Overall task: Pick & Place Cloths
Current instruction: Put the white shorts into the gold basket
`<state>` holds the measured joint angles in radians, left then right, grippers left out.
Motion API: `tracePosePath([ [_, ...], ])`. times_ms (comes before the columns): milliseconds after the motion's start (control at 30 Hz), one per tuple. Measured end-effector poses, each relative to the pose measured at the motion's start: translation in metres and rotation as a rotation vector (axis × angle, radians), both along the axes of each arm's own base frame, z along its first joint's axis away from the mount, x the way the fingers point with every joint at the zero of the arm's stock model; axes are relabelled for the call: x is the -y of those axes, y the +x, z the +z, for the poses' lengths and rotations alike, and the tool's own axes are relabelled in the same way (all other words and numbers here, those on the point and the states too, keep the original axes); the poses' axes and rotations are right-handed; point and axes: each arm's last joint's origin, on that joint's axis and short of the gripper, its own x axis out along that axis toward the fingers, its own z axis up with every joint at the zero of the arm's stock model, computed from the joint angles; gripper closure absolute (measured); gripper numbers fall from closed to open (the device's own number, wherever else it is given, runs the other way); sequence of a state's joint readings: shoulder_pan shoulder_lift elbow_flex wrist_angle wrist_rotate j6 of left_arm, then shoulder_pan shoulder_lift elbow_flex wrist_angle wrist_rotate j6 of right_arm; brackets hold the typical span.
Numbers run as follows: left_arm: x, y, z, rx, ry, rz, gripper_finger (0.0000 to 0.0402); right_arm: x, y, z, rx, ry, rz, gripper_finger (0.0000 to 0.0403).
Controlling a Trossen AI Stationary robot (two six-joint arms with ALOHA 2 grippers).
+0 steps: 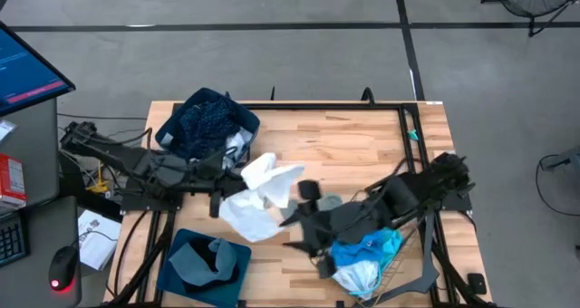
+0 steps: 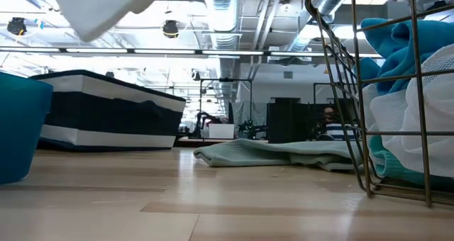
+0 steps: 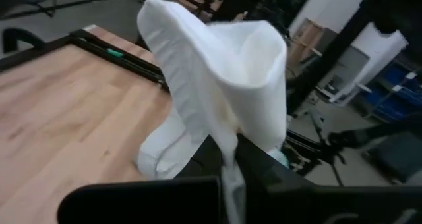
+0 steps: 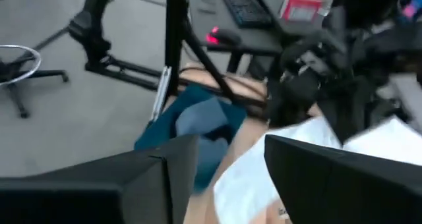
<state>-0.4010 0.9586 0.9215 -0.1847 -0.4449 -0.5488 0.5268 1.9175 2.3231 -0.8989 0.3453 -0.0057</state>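
- A dark blue fabric bin [image 1: 201,264] is sitting at the table's front left, holding a grey cloth [image 1: 214,254].
- A second bin [image 1: 237,120] at the back left is holding a navy dotted cloth [image 1: 201,118].
- The left gripper [image 1: 237,183] is clamping a white cloth [image 1: 263,195], which is hanging crumpled in soft folds above mid-table.
- The right gripper [image 1: 308,219] is hovering just beside that cloth, jaws apart, holding nothing.
- A pale grey-green cloth [image 2: 284,153] is lying flat on the wood.
- A wire mesh basket [image 1: 412,263] at front right is holding bright cyan cloths [image 1: 370,249] and a pale mesh one [image 1: 358,276].
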Motion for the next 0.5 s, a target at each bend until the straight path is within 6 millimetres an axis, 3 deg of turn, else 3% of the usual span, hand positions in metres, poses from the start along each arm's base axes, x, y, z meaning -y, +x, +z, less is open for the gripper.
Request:
tracePosePath([
  [300, 0.021, -0.007, -0.001, -0.002, -0.085, -0.067, 0.0401, 0.002, 0.034, -0.023, 0.044, 0.000, -0.229, 0.0123],
  [500, 0.031, -0.013, -0.001, -0.003, -0.130, -0.114, 0.0401, 0.001, 0.056, -0.049, -0.006, -0.042, -0.247, 0.0042],
])
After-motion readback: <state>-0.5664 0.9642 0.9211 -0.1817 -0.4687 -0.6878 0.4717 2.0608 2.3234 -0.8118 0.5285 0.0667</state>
